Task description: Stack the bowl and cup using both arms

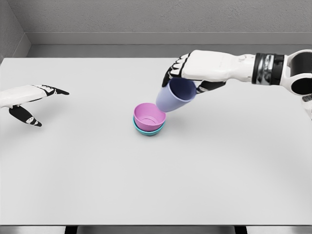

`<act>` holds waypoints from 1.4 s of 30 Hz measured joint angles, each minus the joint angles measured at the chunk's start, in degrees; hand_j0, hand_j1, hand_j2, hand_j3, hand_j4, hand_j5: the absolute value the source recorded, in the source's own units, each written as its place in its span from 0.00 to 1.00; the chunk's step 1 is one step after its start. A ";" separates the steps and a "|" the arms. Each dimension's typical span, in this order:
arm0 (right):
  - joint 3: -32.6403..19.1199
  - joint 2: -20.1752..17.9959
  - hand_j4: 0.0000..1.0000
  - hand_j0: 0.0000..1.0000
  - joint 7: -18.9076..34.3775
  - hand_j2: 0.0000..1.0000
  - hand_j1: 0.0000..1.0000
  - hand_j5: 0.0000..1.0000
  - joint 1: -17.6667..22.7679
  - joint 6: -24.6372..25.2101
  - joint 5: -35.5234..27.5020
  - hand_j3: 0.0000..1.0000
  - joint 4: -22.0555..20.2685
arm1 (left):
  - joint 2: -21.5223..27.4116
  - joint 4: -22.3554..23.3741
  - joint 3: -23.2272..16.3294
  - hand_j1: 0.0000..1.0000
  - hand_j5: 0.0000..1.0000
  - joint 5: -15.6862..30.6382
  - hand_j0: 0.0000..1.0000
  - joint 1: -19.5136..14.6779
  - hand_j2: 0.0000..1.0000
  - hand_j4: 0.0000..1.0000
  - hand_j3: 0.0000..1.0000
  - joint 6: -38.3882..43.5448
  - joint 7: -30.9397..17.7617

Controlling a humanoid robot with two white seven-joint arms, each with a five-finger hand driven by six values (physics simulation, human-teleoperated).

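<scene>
A pink bowl [149,116] sits nested inside a teal bowl [146,130] near the middle of the white table [219,170]. Just above and to the right of them hangs a lavender cup [174,96], tilted so that its mouth faces up and to the right and its base points down toward the pink bowl. My right hand [187,73] is shut on the cup from above, fingers wrapped over its rim. Whether the cup's base touches the bowl I cannot tell. My left hand [36,100] hovers at the far left with its fingers stretched out, holding nothing.
The table's far edge meets a grey wall at the back. My right forearm [263,68] reaches in from the upper right above the tabletop.
</scene>
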 measured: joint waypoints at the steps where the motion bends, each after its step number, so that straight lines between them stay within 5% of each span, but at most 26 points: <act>1: 0.04 0.32 0.63 0.63 0.00 0.63 0.63 0.63 -0.09 0.00 0.00 0.63 0.01 | 0.01 0.02 0.00 1.00 1.00 0.00 1.00 0.00 1.00 1.00 1.00 0.00 -0.01; 39: 4.11 6.50 0.64 0.64 0.00 0.64 0.64 0.64 -0.97 0.97 1.87 0.64 5.75 | 0.00 0.09 0.00 1.00 1.00 -0.09 1.00 0.00 1.00 1.00 1.00 0.00 0.00; 40: 4.23 6.57 0.66 0.66 0.00 0.66 0.66 0.66 -0.97 0.97 1.90 0.66 5.89 | 0.00 0.09 0.00 1.00 1.00 -0.09 1.00 0.00 1.00 1.00 1.00 0.00 0.00; 42: 4.38 6.66 1.00 1.00 0.00 1.00 1.00 1.00 -0.97 1.00 1.90 1.00 6.09 | 0.00 0.09 0.00 1.00 1.00 -0.07 1.00 0.00 1.00 1.00 1.00 0.00 0.00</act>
